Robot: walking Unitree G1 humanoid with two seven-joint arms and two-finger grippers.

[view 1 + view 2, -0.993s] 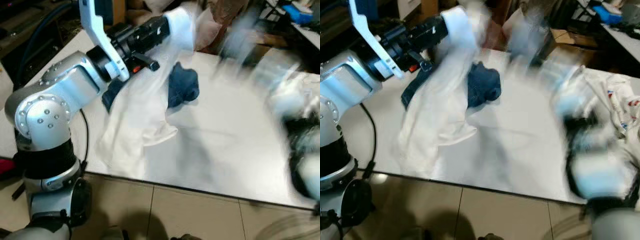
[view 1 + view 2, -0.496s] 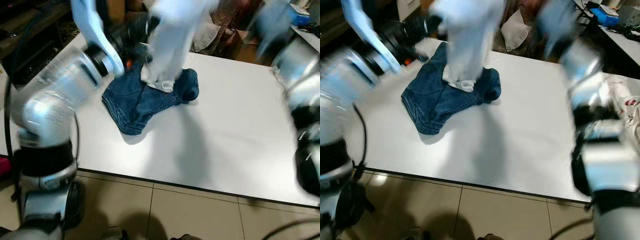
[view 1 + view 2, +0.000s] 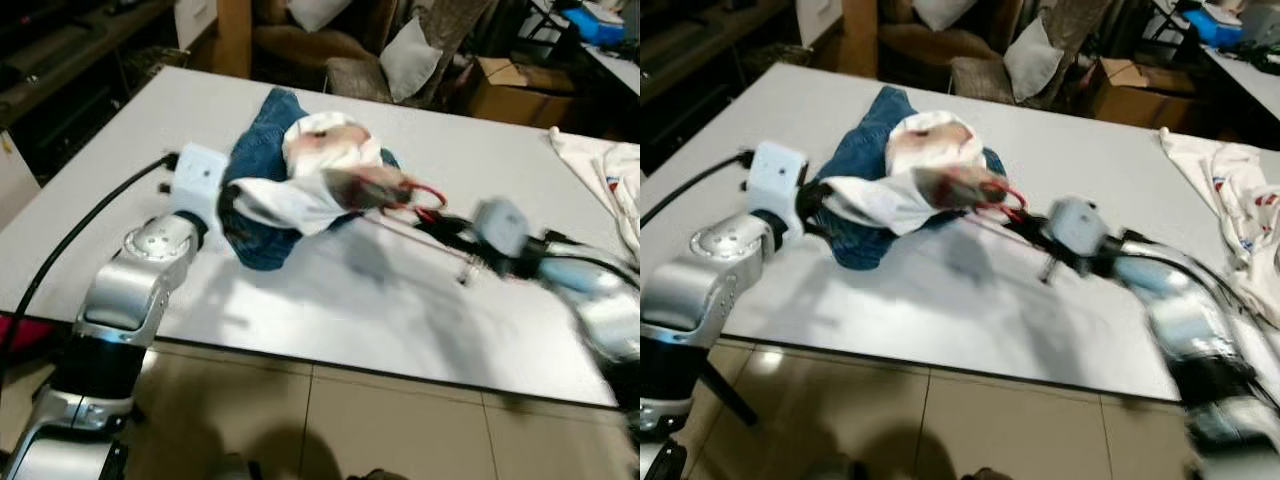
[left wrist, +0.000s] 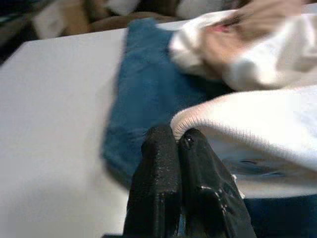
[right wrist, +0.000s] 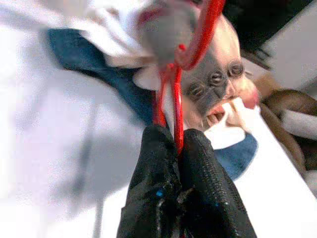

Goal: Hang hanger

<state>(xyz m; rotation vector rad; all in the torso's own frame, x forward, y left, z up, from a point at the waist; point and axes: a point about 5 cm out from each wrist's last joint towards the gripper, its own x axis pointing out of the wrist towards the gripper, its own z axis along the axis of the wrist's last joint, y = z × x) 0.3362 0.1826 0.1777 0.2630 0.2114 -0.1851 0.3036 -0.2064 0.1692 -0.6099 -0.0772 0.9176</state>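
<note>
Half a second ago the white shirt hung high above the blue jeans, held up by blurred arms; now it has come down and lies bunched on top of the jeans, so the garment is resting rather than lifted, and the hanging itself looks not yet begun. To the left of the jeans, the left tool is clenched on the ribbed hem of the white shirt, right at the jeans' near edge. On the other side of the jeans, the red hanger pokes out of the shirt's printed bundle, and the right tool is clamped tight on its thin wire just beyond the jeans. Nothing to hang it on can be made out. The surface is bare in front of and right of the jeans, giving room to pull the shirt out flat; its front edge lies not far from the jeans, and another white garment sits well to their right.
</note>
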